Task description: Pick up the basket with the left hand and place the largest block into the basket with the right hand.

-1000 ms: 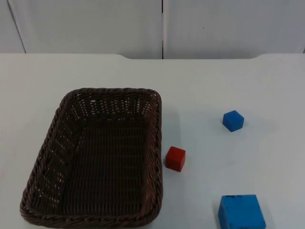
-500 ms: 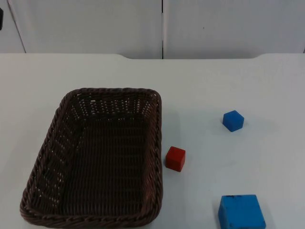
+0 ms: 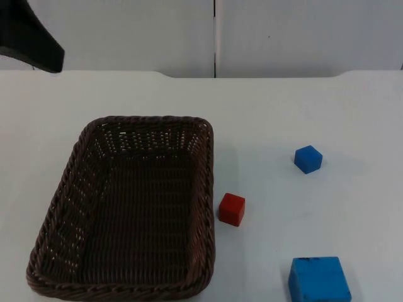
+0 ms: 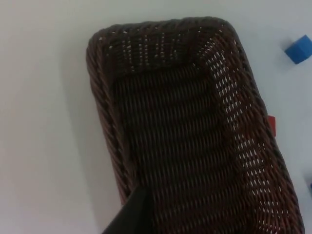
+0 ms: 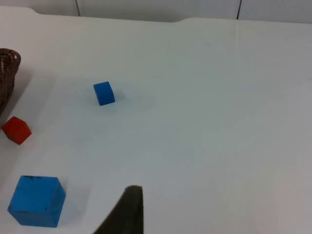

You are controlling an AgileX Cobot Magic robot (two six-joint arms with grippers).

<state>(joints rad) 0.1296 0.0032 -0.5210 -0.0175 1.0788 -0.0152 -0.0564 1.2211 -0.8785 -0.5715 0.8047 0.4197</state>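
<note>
Nothing is done yet: the brown woven wicker basket (image 3: 126, 207) sits unlifted on the white desk (image 3: 283, 107), the large blue block (image 3: 319, 279) lies well right of it. Left claw hovers above the basket, right claw waits; whether either is open I cannot tell.

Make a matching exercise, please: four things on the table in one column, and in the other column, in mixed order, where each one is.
Things:
1. basket
2. red block
3. small blue block
4. large blue block

Places:
a. nearest the camera, on the right arm's side
b. right beside the basket's rim
c. on the left arm's side of the table
d. farthest toward the wall among the blocks

Pairs: 1-c, 2-b, 3-d, 4-a
</note>
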